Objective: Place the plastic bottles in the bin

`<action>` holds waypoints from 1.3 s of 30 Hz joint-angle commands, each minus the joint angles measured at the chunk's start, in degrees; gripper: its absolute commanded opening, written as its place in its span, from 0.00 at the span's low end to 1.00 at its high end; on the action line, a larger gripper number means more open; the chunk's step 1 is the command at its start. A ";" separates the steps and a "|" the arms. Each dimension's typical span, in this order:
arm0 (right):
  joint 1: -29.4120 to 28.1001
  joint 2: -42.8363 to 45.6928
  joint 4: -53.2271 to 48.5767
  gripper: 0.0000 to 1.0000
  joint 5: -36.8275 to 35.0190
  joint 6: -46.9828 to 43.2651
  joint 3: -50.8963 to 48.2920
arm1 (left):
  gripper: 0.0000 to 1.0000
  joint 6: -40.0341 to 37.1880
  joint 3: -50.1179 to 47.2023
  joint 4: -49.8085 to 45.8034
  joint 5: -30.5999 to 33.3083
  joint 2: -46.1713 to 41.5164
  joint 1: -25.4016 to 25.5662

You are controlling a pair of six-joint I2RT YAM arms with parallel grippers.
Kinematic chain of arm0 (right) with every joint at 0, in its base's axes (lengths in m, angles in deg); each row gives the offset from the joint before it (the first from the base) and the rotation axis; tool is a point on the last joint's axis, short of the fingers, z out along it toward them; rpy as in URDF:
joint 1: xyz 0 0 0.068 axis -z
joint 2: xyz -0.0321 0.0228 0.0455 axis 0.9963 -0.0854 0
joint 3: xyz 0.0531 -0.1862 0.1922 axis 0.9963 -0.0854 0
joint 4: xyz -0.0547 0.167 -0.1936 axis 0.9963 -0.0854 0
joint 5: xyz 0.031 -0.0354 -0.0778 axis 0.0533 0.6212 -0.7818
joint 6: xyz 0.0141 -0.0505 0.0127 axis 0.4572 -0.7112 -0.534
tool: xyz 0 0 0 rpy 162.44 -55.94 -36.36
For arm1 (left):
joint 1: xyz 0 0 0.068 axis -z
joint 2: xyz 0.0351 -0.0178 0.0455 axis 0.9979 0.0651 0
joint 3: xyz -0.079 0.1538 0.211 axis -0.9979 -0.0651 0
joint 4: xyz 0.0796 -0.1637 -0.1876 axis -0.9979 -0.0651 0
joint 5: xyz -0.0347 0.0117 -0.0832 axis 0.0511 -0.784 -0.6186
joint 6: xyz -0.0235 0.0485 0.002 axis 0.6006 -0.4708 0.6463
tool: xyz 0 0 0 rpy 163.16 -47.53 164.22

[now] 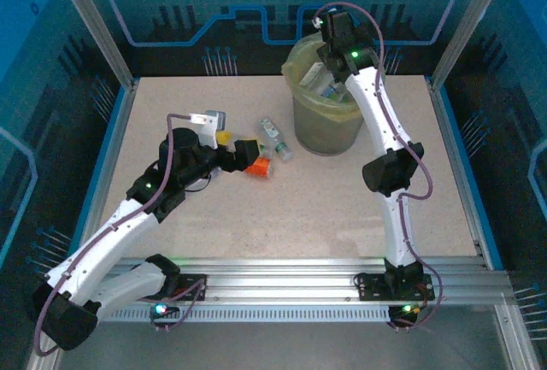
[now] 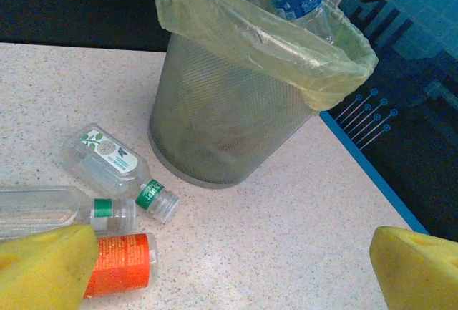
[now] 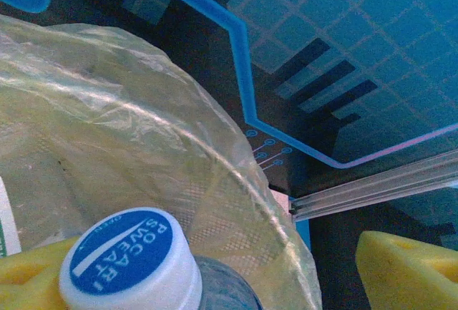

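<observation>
Though cropped below its cap [image 3: 125,260], bottle [image 3: 220,297] within spread right pincer [image 3: 222,263]; left pincer [image 2: 229,267] spread too.

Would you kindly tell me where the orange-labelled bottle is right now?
In the top view, the orange-labelled bottle lies on the table left of the bin, at the left gripper, beside a green-capped bottle.

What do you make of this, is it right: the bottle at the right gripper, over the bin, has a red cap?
Not quite: the cap is blue, not red. The right wrist view shows it on the bottle at the right gripper, over the bin.
</observation>
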 commanded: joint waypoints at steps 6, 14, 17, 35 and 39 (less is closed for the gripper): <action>1.32 2.67 -4.55 0.97 5.73 5.59 3.53 | 0.99 1.11 -0.70 -1.16 0.67 -0.74 -0.55; 6.81 6.28 -7.72 0.99 23.36 20.11 2.38 | 0.99 1.42 -0.62 -1.70 0.48 -0.82 -0.64; 7.38 7.26 -7.54 0.92 24.57 21.52 0.54 | 0.99 1.29 -0.53 -2.33 0.87 -1.08 -0.79; 7.35 3.42 -9.99 0.34 22.53 22.53 -4.35 | 0.99 3.28 -1.76 -4.18 1.40 -1.26 -3.45; 7.25 3.33 -10.66 0.32 20.18 23.13 -4.80 | 0.99 5.42 -1.76 -6.81 1.46 -1.09 -5.66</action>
